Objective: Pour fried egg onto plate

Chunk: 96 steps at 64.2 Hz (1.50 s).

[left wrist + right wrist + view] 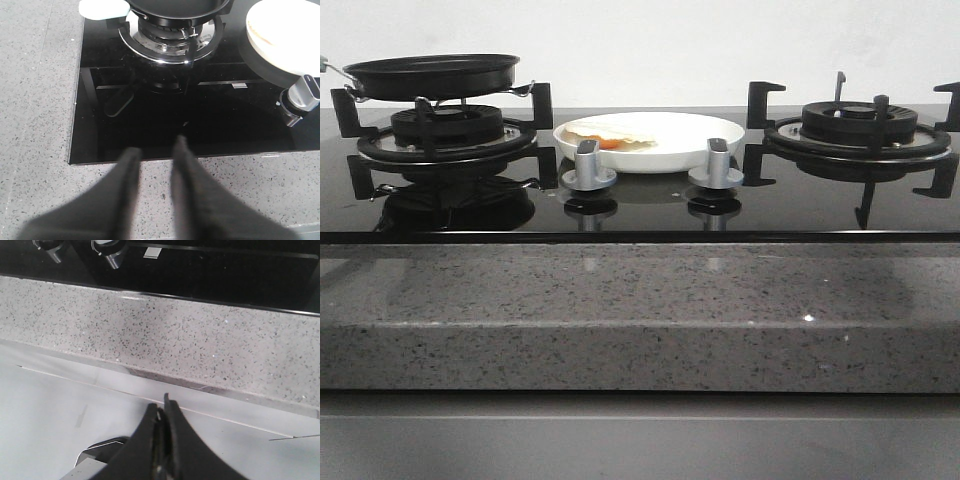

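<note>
Fried egg [605, 134] half-hidden by plate [660, 152] rim

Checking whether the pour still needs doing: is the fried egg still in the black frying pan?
No. In the front view the fried egg lies on the white plate, between the two burners.

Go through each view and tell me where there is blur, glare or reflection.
Front view: sharp; the glossy black stove top mirrors the knobs and the pan. Left wrist view: the left pincer is blurred and dark, and the plate is washed out by glare. Right wrist view: the right pincer is soft, while the speckled counter is sharp.
</note>
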Available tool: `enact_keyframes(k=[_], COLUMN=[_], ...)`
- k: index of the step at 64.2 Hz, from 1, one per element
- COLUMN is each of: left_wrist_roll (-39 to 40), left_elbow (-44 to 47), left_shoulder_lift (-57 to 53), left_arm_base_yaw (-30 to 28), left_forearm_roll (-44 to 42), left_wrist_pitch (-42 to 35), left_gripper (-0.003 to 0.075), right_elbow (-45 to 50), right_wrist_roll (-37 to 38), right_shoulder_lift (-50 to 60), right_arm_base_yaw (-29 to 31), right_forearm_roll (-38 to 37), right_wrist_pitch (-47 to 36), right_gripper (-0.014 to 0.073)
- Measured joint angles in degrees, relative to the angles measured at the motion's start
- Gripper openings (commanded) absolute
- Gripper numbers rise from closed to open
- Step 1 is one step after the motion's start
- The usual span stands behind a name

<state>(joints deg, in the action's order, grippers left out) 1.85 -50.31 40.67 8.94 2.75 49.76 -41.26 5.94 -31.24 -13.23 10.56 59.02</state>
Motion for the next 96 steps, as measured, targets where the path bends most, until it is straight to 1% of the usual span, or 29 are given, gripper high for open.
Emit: enact_keyframes(k=[1,34,44,50,54,62,73,81,87,96], left_wrist_roll=[0.0,0.0,0.0,0.0,0.0,0.0,0.0,0.0,0.0,0.0], left_elbow=[0.0,0.1,2.83,7.24,11.73,23.45,37.11,44.15,47.82,50.65], left_shoulder_lift=[0.0,-0.12,-3.32,-8.43,-12.64,-21.93,-32.04,-36.95,-39.71,-41.0], left_arm_base_yaw=[0.0,0.0,-0.15,-1.24,-2.18,-4.01,-5.55,-5.78,-5.78,-5.92], left_forearm_roll=[0.0,0.25,-0.2,-2.08,-2.75,-3.16,-1.18,-0.5,-0.01,0.26], left_wrist_pitch=[0.0,0.0,-1.55,-5.88,-10.37,-22.45,-35.73,-41.81,-45.35,-49.01], left_gripper=[-0.002,-0.0019,-0.0019,-0.0019,-0.0019,-0.0019,-0.0019,-0.0019,-0.0019,-0.0019], right_elbow=[0.0,0.0,0.0,0.0,0.0,0.0,0.0,0.0,0.0,0.0], right_wrist_roll=[0.0,0.0,0.0,0.0,0.0,0.0,0.0,0.0,0.0,0.0], right_shoulder_lift=[0.0,0.0,0.0,0.0,0.0,0.0,0.0,0.0,0.0,0.0], right_arm_base_yaw=[0.0,0.0,0.0,0.0,0.0,0.0,0.0,0.0,0.0,0.0], right_forearm_roll=[-0.04,-0.7,-0.7,-0.7,-0.7,-0.7,-0.7,-0.75,-0.75,-0.75], right_wrist_pitch=[-0.1,0.39,0.39,0.39,0.39,0.45,0.45,0.45,0.45,0.45], right_gripper=[-0.0069,-0.0069,-0.0069,-0.0069,-0.0069,-0.0069,-0.0069,-0.0069,-0.0069,-0.0069])
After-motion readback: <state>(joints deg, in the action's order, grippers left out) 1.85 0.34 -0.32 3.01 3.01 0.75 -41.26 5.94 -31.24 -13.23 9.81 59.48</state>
